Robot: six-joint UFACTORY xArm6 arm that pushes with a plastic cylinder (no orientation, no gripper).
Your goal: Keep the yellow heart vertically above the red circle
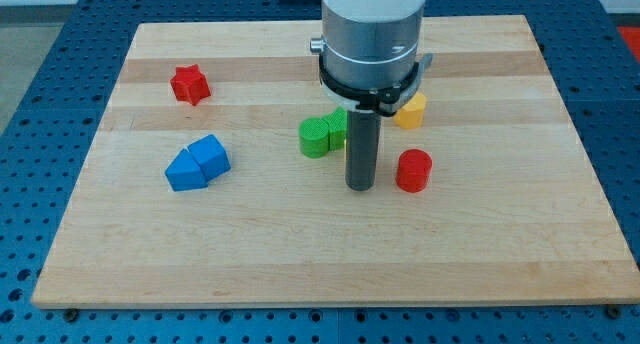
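Camera view, the only one: pale wooden board [300, 264] lying on blue perforated table [40, 44], arm coming down from the view's top as a silver cylinder ending in a dark rod. My tip [360, 187] resting on the wood near the board's middle, just to the view's left of the red plastic circle block [414, 171], a narrow gap between them, apart rather than touching. No claw fitted, so nothing to release, clench or grasp; only a bare rod for pushing.

Yellow plastic heart block [411, 110] sitting toward the view's top from the red circle, partly hidden behind the arm's collar, close to straight above it. Green blocks [322, 135], shape not clear beyond rounded ribbed sides, touching one another just left of the rod and slightly higher in the view. Blue blocks [197, 163], angular, pressed together at the view's left. Red star block [189, 85] further up on the left, well apart from the rest.

Judged from this layout, alignment nearly achieved already. Best handled with small, slow nudges: avoid shoving the red circle rightward from this side, since that would break the column. Any correction better made against the heart's side, approaching clear of the green pair.
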